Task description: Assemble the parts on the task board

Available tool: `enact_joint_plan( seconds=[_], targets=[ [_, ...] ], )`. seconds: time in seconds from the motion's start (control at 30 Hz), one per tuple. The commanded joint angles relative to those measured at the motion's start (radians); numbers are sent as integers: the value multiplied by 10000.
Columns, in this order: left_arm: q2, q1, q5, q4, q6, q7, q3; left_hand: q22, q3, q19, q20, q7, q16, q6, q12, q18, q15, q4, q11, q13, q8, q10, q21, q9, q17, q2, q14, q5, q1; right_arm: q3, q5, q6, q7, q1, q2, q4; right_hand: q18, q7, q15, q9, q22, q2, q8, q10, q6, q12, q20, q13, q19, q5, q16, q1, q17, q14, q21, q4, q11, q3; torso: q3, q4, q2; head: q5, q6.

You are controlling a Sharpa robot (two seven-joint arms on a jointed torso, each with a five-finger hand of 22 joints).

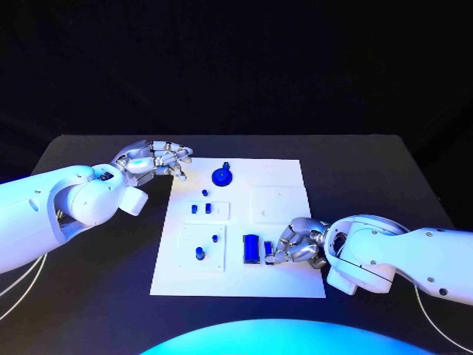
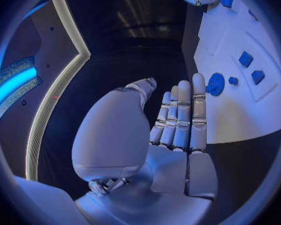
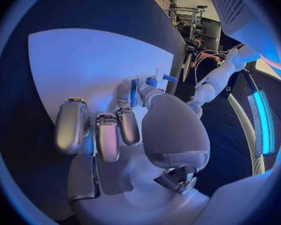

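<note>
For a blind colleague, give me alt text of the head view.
A white task board lies on a black table, with small blue parts on it. The right hand hovers over its right side, the left hand hovers by its far corner.

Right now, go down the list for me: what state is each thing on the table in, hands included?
Task board: lying flat on the black table.
Round blue part: resting on the board's far end, untouched.
Long blue part: on the board beside the right hand; contact unclear.
Left hand: holding nothing, beside the board's far left corner.
Right hand: fingers curled down at the board's near right; grip unclear.
</note>
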State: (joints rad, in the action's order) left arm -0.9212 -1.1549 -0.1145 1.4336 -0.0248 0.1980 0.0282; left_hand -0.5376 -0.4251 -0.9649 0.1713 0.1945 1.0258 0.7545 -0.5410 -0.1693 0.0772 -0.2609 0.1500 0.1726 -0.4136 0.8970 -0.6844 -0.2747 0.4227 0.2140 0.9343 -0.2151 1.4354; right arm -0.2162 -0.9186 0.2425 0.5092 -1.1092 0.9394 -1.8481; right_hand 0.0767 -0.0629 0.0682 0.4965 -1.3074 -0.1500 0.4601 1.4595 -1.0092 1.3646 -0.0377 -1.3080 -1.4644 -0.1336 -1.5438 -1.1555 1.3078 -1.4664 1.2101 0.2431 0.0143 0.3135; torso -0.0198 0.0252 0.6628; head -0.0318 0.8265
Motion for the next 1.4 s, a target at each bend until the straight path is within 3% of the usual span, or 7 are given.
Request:
enact_joint_plan(
  seconds=[0.03, 0.6, 0.8, 1.0, 1.13, 1.27, 1.4],
  targets=[
    [14, -6, 37, 21, 149, 48, -7, 9, -30, -71, 0, 292, 59, -81, -58, -136, 32, -52, 7, -9, -31, -41, 68, 9, -9, 17, -5, -13, 79, -5, -195, 118, -37, 15, 3, 10, -154, 28, 66, -9, -1819, 78, -37, 96, -60, 41, 40, -911, -233, -47, -42, -18, 2049, -926, -17, 19, -8, 52, -9, -8, -3, 1, -10],
    [86, 28, 185, 15, -22, 319, 26, 17, -25, -81, -1, 290, 62, -84, -67, -137, 29, -57, 5, -11, -41, -42, 79, 14, -11, 19, -6, -13, 104, 74, 759, 896, -2049, -687, 407, 166, -55, -172, -50, -116, -1665, -319, -330, -129, 359, -309, -32, -642, -46, -33, 86, -56, 1749, -859, -684, 59, -167, -203, -62, -43, -148, -27, -302],
    [302, 61, 382, -130, -508, 794, 34, 26, 4, -84, 2, 287, 64, -89, -74, -134, 33, -79, 7, -13, -50, -45, 93, 18, -13, 44, -11, -6, 88, 125, 2881, 2115, -4753, -977, 79, 1498, 303, -457, -270, -227, -1099, -250, -719, -1051, 919, -1674, -231, 458, 634, -36, 631, -601, 649, -579, -3045, -140, -423, -147, -171, -41, -373, -113, -517],
    [788, 146, 983, -722, -1700, 1755, 33, 277, 96, 428, 106, 246, -516, -158, 57, -72, 173, -198, 52, -119, -142, -357, 613, 64, -274, 98, -871, -8, 156, 176, 5022, 2500, -7272, -1097, -674, 3629, 982, -998, -763, -466, 593, -107, -1086, -4586, 1943, -5573, -685, 3783, 2947, -45, 3140, -1534, -3202, 1350, -8732, -654, -937, 448, -223, -28, -573, -268, -871],
    [1285, 180, 1399, -1406, -2371, 2355, 27, 1130, 248, 1440, 511, 253, -2386, -419, 609, 10, 582, -228, 254, -595, -169, -733, 2139, 280, -1155, -19, -2150, -10, 289, 224, 6208, 2177, -8366, -1111, -1278, 5185, 974, -1257, -1116, -659, 1555, -171, -1036, -5774, 2447, -6901, -1052, 5266, 4060, -39, 5941, -1725, -6128, 3892, -9987, -710, -1259, 1041, -210, -28, -689, -268, -1152],
    [1711, 191, 1471, -2031, -2683, 2710, 16, 2498, 429, 1829, 1041, 38, -4640, -137, 1930, -118, 850, -236, 363, -1097, 285, -329, 4134, 822, -2019, -144, -2307, -23, 405, 269, 6853, 1630, -8970, -1105, -1726, 6290, 988, -1348, -1417, -972, 2737, -495, -1120, -5979, 2721, -8451, -1411, 7353, 4942, -5, 7669, -1880, -7048, 4994, -11179, -1014, -1493, 1793, -173, -23, -747, -236, -1392],
    [1984, 191, 1463, -2428, -2761, 2876, 1, 3436, 556, 2195, 1183, -150, -6206, 156, 3097, -17, 1017, -240, 372, -1098, 874, -52, 5404, 1126, -2462, -235, -2396, -24, 431, 306, 7171, 1310, -9377, -1081, -2031, 6874, 1060, -1462, -1682, -1426, 4172, -641, -1360, -5506, 2469, -9618, -1724, 9544, 5325, -6, 9349, -1641, -8396, 5329, -11479, -1331, -1599, 2243, -94, -29, -721, -183, -1517]
  ],
)
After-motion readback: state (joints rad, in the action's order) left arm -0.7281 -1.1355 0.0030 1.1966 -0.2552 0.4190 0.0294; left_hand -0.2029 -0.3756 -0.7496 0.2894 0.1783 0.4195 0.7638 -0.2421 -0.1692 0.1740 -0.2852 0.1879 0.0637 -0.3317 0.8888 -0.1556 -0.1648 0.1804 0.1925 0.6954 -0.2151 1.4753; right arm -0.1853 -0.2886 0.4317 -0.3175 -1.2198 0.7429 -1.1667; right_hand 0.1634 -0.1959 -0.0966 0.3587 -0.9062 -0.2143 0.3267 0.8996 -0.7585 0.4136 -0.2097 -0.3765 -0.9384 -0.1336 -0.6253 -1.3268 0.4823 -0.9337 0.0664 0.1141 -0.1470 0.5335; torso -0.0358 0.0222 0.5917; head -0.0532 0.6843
